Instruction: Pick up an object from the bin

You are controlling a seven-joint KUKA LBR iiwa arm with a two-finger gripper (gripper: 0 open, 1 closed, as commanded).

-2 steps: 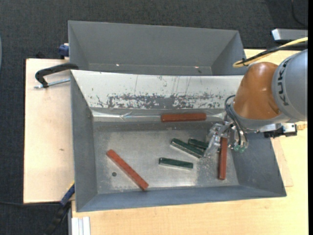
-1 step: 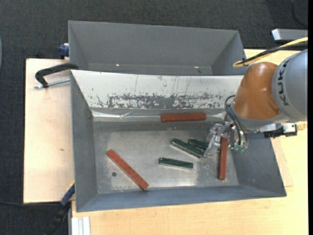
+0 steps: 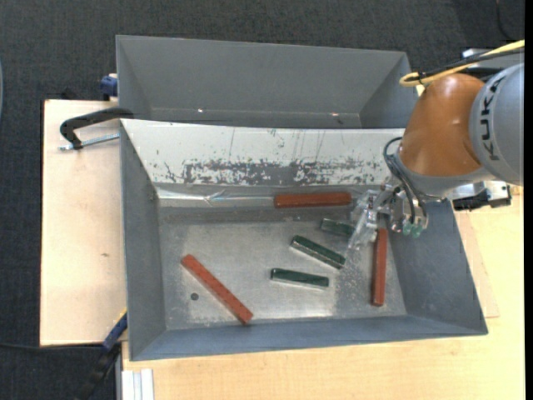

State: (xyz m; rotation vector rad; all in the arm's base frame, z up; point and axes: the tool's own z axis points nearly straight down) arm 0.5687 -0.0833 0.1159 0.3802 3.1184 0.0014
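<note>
My gripper (image 3: 365, 222) hangs low over the right part of the bin floor, close to the right wall. Just left of it lies a short dark green bar (image 3: 336, 227), partly hidden by the gripper. Right below and to the right of it, a red stick (image 3: 379, 270) lies lengthwise along the foot of the right wall, with its upper end under the gripper. Another red stick (image 3: 312, 198) lies flat against the back wall, up and to the left of the gripper. Nothing shows as held.
A second dark green bar (image 3: 317, 251) lies slanted in the middle of the floor and a third (image 3: 299, 278) lies nearer the front. A long red stick (image 3: 216, 288) lies diagonally at the front left. The arm's orange cover stands over the right rim.
</note>
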